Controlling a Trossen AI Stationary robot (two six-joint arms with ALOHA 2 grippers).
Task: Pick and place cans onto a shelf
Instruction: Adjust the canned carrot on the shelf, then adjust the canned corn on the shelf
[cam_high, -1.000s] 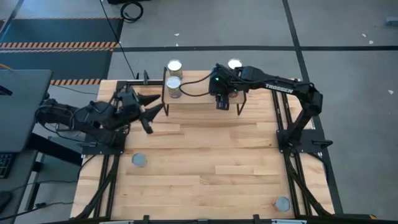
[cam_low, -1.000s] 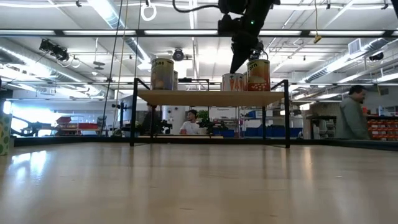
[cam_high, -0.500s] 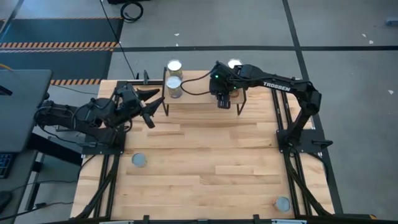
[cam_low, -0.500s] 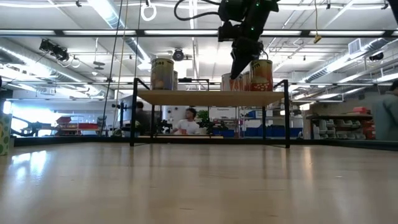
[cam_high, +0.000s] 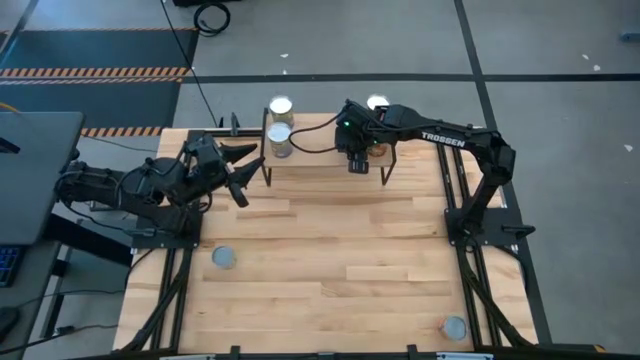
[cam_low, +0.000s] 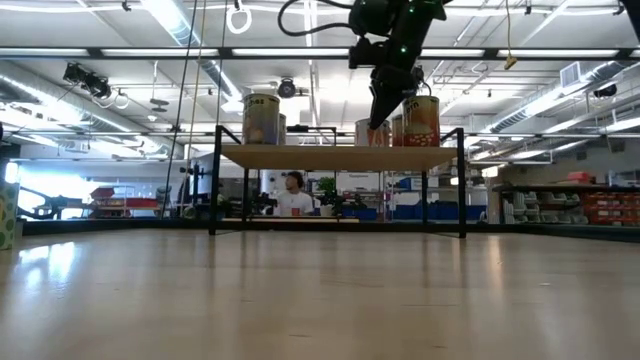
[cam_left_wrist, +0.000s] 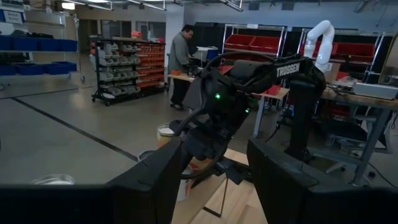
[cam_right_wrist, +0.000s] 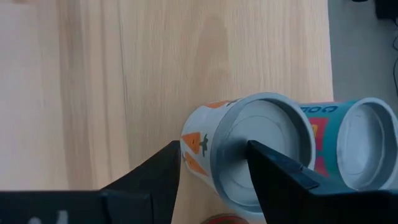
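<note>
The shelf (cam_high: 320, 162) stands at the table's far edge. Two cans (cam_high: 280, 140) stand on its left end. On its right end, a carrot-labelled can (cam_right_wrist: 261, 146) stands upright next to a teal-and-red can (cam_right_wrist: 367, 143). My right gripper (cam_right_wrist: 214, 148) slants down over the carrot can with its fingers apart. The gap between them is narrower than the can. My left gripper (cam_high: 250, 178) hangs level and open to the left of the shelf, with nothing between its fingers. My right gripper comes at the carrot can from above, slanting down. One finger (cam_right_wrist: 158, 177) stands beside the can's side wall (cam_right_wrist: 194, 152), and the other (cam_right_wrist: 280, 174) is in front of its top. I cannot tell whether either finger touches the can, which stands on the shelf board.
Two more cans stand on the table: one (cam_high: 224, 258) near the left edge and one (cam_high: 455, 327) at the near right corner. The wide middle of the slatted tabletop (cam_high: 330, 250) bears nothing. People stand in the room beyond the table.
</note>
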